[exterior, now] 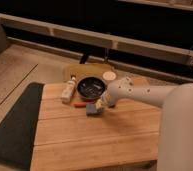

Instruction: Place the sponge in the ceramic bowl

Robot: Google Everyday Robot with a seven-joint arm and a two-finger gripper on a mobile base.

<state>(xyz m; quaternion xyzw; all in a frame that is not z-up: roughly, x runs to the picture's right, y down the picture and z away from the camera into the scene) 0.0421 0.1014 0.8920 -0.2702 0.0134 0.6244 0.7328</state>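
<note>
The sponge (92,110), a small blue-grey pad, is held in my gripper a little above the wooden table (90,140) just in front of the ceramic bowl (91,86). The bowl is dark and glossy and stands near the table's back edge. My gripper (99,104) sits at the end of the white arm (135,92) that reaches in from the right. It is right at the sponge's upper right edge and holds it. The gripper's tip is partly hidden against the sponge.
A pale bottle (68,90) lies left of the bowl. A thin red object (81,105) lies left of the sponge. A small white disc (108,75) rests behind the bowl on a yellowish board (82,70). A dark mat (12,125) covers the floor at left.
</note>
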